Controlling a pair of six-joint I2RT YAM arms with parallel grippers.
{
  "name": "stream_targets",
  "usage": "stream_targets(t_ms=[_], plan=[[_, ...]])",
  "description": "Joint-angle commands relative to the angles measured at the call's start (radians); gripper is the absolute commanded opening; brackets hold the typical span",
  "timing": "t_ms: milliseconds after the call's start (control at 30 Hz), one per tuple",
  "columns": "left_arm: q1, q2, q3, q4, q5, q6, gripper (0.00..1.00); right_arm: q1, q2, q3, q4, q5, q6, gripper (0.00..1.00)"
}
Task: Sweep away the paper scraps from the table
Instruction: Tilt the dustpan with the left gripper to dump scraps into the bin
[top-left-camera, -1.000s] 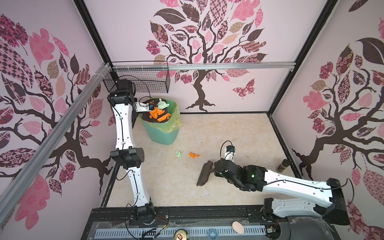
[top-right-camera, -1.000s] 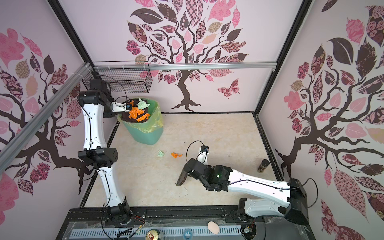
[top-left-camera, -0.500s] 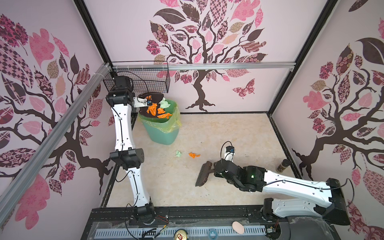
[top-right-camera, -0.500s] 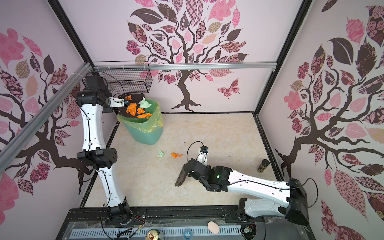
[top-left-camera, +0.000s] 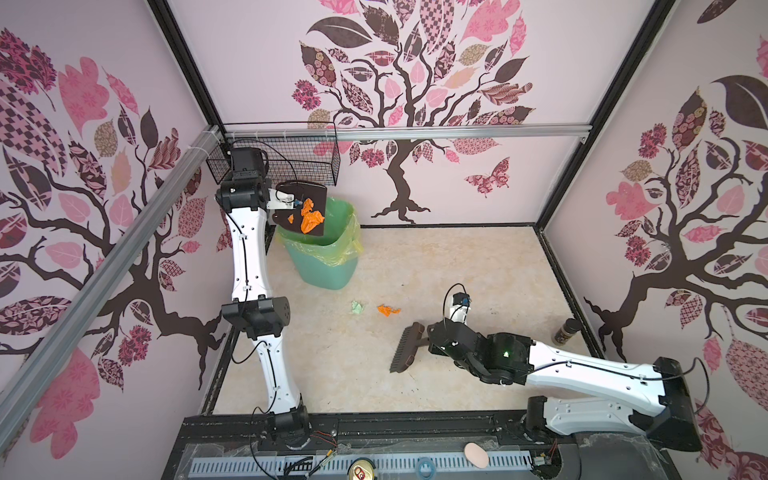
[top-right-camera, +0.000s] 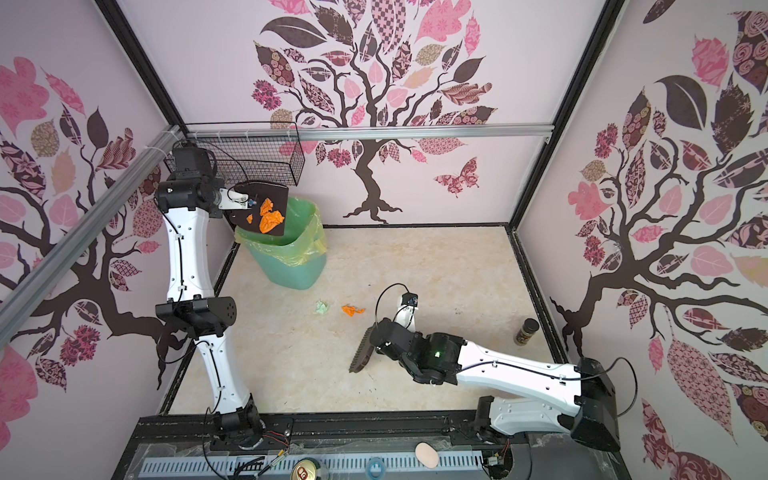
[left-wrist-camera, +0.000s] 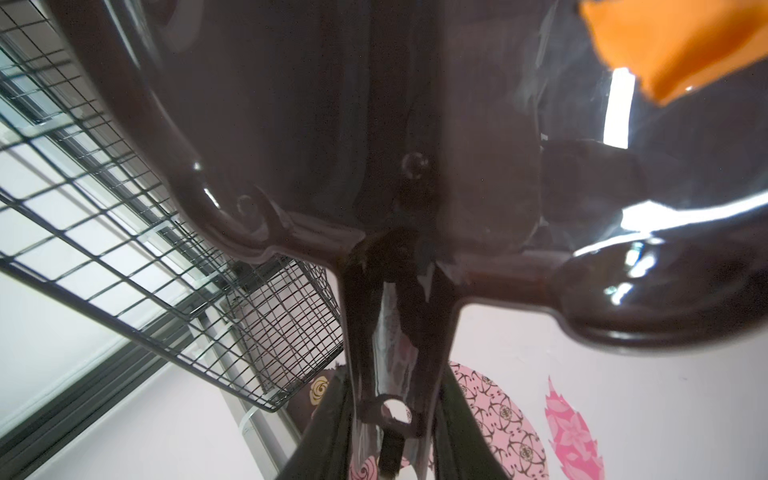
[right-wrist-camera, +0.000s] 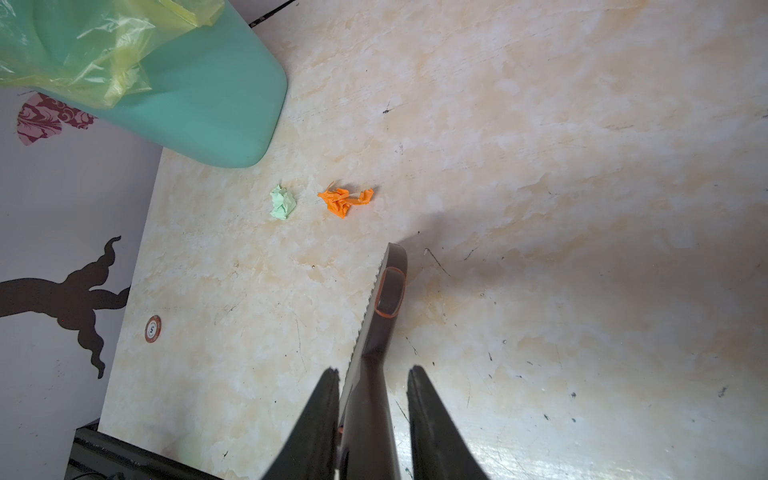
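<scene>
- While left fingers (left-wrist-camera: 320, 440) clenched the dustpan (top-left-camera: 309, 190) handle, it hung tilted over the bin (top-left-camera: 328, 270), orange scraps (top-left-camera: 311, 216) on it.
- Right fingers (right-wrist-camera: 322, 415) grasped the brush (top-left-camera: 405, 349) handle.
- On the surface (top-left-camera: 457, 270), two scraps (top-left-camera: 388, 310) lay between bin and brush.

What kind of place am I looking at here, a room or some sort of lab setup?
Likely a robot test booth, not a home: two white arms mounted at the front of a marble-look table, boxed in by tree-patterned walls on a black frame.
</scene>
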Motion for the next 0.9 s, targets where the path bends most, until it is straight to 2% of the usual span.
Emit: stream_targets(t_ms=[0, 300, 467, 600, 867], plan=[[-0.009, -0.039, -0.009, 0.139, -0.015, 0.002, 0.10, -0.004, -0.032, -0.007, 0.001, 0.024, 0.002, 0.00], [-0.046, -0.111, -0.091, 0.234, -0.018, 0.012, 0.10, -0.004, -0.032, -0.004, -0.001, 0.021, -0.002, 0.00], [-0.068, -0.124, -0.100, 0.213, -0.054, 0.009, 0.09, -0.004, -0.030, -0.005, 0.003, 0.011, -0.004, 0.00], [-0.074, -0.164, -0.180, 0.234, -0.044, 0.003, 0.09, -0.004, -0.040, -0.008, -0.001, 0.015, -0.004, 0.00], [-0.074, -0.176, -0.197, 0.203, -0.055, -0.006, 0.08, -0.004, -0.044, 0.001, -0.012, 0.014, -0.007, 0.00]])
